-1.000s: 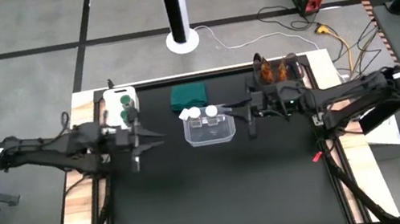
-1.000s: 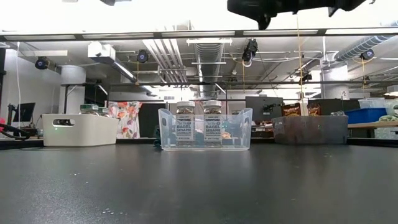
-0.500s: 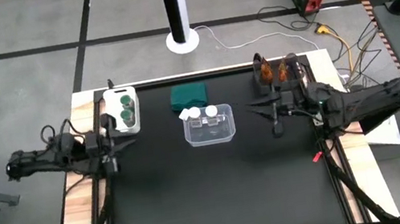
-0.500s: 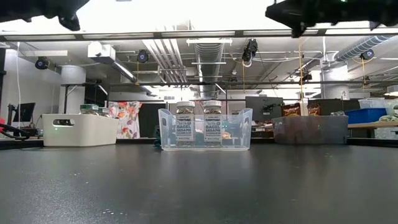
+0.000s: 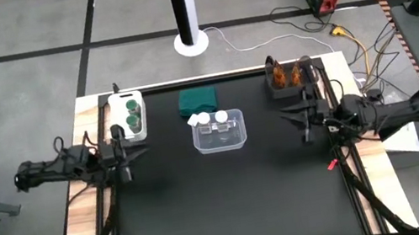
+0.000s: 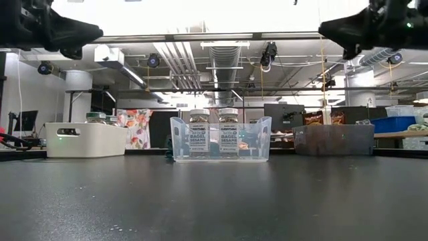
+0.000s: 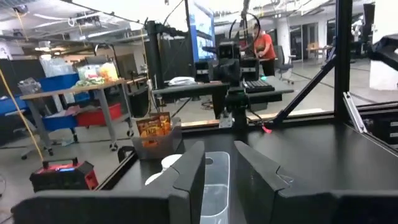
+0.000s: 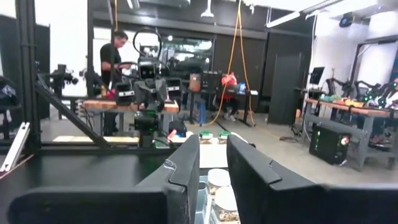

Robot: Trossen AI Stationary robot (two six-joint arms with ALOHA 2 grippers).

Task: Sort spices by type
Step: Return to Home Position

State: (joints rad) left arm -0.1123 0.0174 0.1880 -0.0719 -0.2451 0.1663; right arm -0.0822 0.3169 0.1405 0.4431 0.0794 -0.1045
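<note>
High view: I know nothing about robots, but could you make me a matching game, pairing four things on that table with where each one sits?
Things:
1. green-lidded jars
2. white-lidded jars
3. orange-red packets
4. dark green block

Places:
A. in the clear bin at mid-table
B. on the bare black table, on the far side of the clear bin
C. in the white bin at the far left
D. in the dark bin at the far right

Pairs: 1-C, 2-A, 3-D, 4-B.

The left hand and the right hand hang open and empty near the table's side edges.
</note>
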